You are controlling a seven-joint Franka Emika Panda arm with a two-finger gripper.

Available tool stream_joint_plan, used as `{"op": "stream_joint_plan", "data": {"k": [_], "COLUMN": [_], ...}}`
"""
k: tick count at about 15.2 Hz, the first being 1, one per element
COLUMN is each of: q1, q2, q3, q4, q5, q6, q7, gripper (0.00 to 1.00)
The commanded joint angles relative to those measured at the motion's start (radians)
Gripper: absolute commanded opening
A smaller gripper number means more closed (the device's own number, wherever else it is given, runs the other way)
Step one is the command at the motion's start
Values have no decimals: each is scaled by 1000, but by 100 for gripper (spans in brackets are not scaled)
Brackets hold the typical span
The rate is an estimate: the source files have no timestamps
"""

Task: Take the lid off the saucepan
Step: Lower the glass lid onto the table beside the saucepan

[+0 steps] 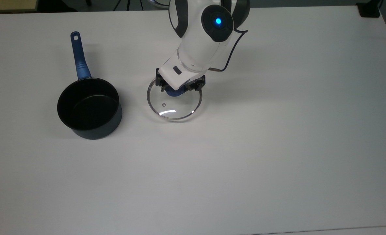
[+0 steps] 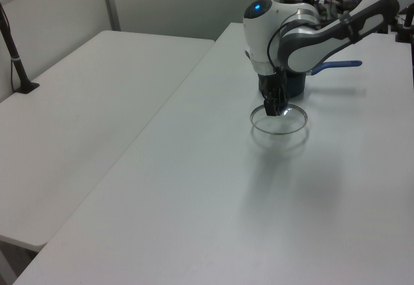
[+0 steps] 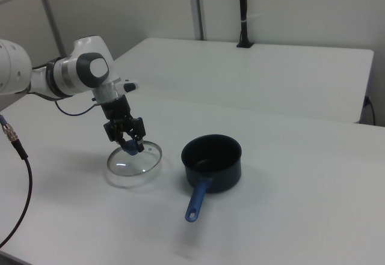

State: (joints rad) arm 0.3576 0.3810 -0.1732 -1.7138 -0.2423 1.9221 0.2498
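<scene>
While the lid (image 1: 174,103) is off the saucepan (image 1: 89,108), it sits just beside it on the top view's right, low over the white table (image 1: 278,130); whether it touches the tabletop cannot be told; the gripper (image 1: 174,91) is clamped on the lid's blue knob (image 3: 131,148); the saucepan stands open, black inside, its blue handle (image 1: 78,58) pointing away from the lid toward the table's far edge.

A white table (image 1: 278,147) spreads wide and bare. Beside it, on the left view's left, sits a second white table (image 2: 77,104), a black post (image 2: 14,52) standing clamped at its far edge, with grey partition walls (image 2: 181,0) behind.
</scene>
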Motion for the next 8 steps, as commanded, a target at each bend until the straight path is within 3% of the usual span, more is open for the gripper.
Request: {"op": "stream_joint_plan", "data": {"k": [1,8], "q1": [24,26], "q2": [-24,19], "q3": [-5,18], "q4": [-44,-46], "q5": [-18,-18], "q6": [15,25], "q7": [38,101], "gripper": [48,59]}}
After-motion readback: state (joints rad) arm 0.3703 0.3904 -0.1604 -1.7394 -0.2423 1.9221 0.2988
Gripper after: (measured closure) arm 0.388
